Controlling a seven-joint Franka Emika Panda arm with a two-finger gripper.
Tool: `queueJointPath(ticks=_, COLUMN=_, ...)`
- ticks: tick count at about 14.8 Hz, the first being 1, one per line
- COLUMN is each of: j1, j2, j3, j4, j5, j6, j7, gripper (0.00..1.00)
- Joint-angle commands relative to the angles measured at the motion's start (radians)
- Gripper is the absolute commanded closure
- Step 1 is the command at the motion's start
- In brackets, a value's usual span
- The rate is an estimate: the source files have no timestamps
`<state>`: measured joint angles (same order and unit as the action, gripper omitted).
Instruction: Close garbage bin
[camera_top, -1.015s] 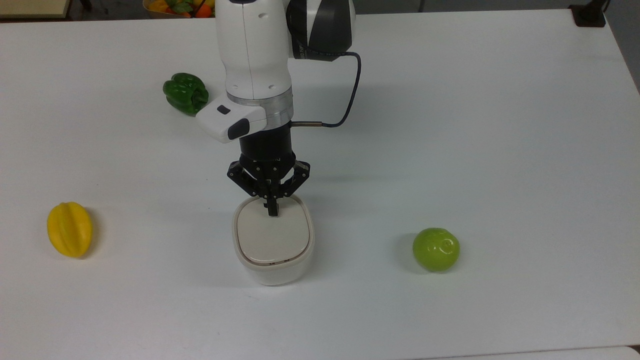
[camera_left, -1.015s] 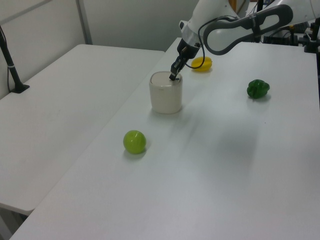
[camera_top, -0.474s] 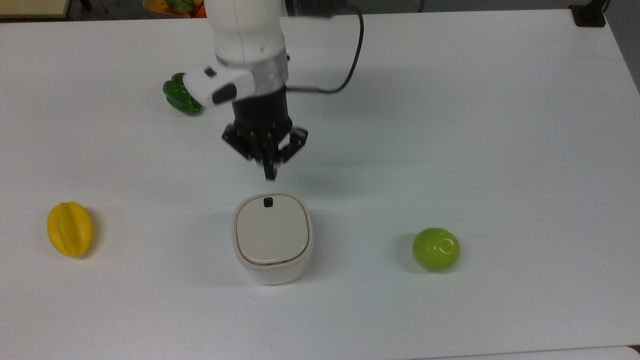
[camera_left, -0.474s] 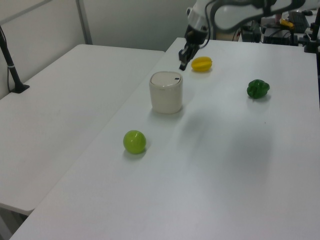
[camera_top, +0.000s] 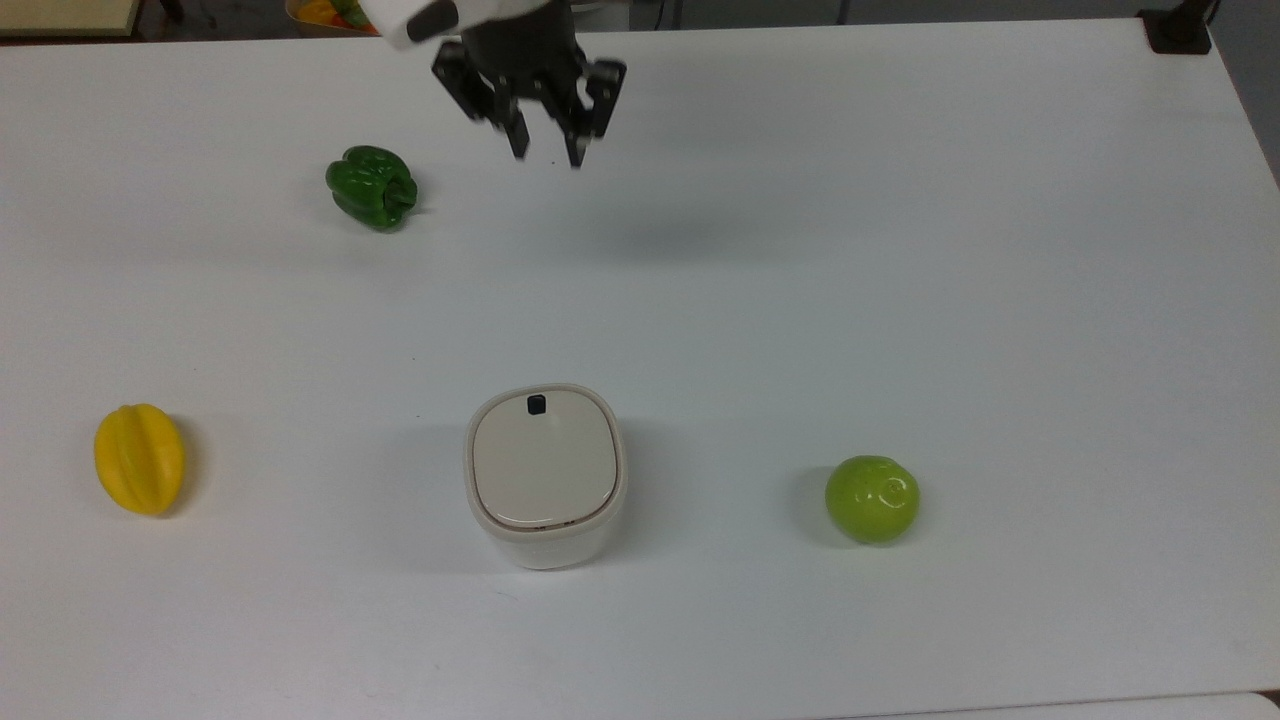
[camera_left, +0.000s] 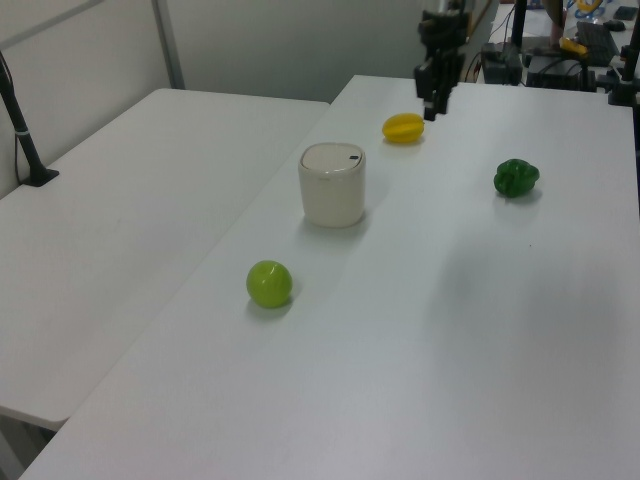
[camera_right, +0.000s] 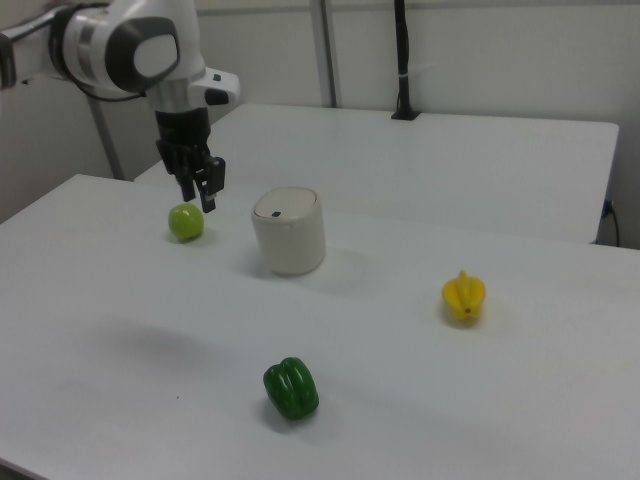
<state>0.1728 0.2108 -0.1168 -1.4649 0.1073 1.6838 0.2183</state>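
Top view, garbage bin (camera_top: 545, 476) lid down, no readable writing

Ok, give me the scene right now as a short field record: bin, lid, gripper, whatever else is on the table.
garbage bin: upright on the white table, nothing touching it
lid: down flat, black button visible on its top
gripper: open, empty, raised, far from the bin
green pepper: on the table, toward the top view's upper left
yellow fruit: at the top view's left of the bin
green apple: at the top view's right of the bin
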Motion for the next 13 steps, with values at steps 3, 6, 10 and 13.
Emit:
queueJointPath(ticks=3, j1=-0.013, j2=-0.079, j3=-0.003, j4=-0.038, j5=-0.110, j6=-0.099, j7=0.007, gripper=0.00)
queueJointPath(ticks=6, j1=-0.035, j2=-0.087, j3=-0.003, j4=-0.029, j5=-0.127, j6=-0.096, j7=0.001, gripper=0.00)
queueJointPath(ticks=10, j1=-0.042, j2=-0.087, j3=-0.003, j4=-0.028, j5=-0.124, j6=-0.098, j7=-0.027, gripper=0.00)
queueJointPath(ticks=13, j1=-0.042, j2=-0.085, j3=-0.003, j4=-0.028, j5=-0.117, j6=-0.096, j7=-0.027, gripper=0.00)
